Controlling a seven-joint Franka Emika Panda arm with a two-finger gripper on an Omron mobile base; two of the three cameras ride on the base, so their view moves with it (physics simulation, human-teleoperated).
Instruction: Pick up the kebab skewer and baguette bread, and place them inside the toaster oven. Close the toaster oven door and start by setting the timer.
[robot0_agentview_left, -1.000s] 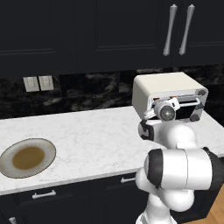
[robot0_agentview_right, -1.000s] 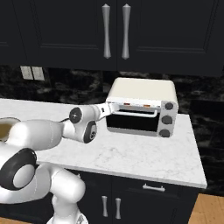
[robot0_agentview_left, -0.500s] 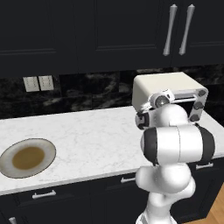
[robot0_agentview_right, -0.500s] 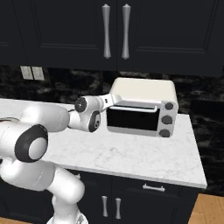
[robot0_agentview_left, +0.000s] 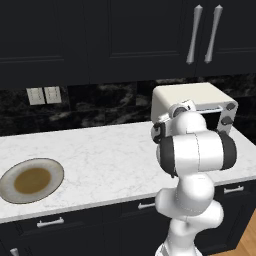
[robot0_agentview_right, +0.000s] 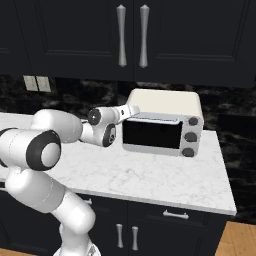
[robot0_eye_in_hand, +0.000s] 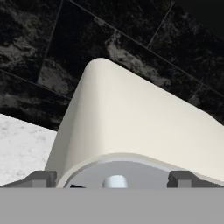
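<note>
The cream-white toaster oven (robot0_agentview_right: 165, 106) stands at the back right of the counter, and its dark glass door (robot0_agentview_right: 152, 134) is shut with the light bar handle along its top. My gripper (robot0_agentview_right: 130, 111) is at the oven's upper left front corner. In the hand view the gripper (robot0_eye_in_hand: 113, 179) is open, its fingertips (robot0_eye_in_hand: 41, 178) set wide apart with nothing between them, and the oven's rounded cream corner (robot0_eye_in_hand: 131, 122) is close ahead. The kebab skewer and baguette bread are out of view.
A round plate (robot0_agentview_left: 10, 187) with a brown centre lies bare at the counter's front left. Three dark knobs (robot0_agentview_right: 190, 136) run down the oven's right side. Black cabinets with long handles (robot0_agentview_right: 131, 35) hang above. The white marble counter (robot0_agentview_right: 150, 175) ends just right of the oven.
The arm's elbow has swung upward, and the hand has shifted slightly up and left along the oven's front to its top left corner. The jaws have stayed wide.
</note>
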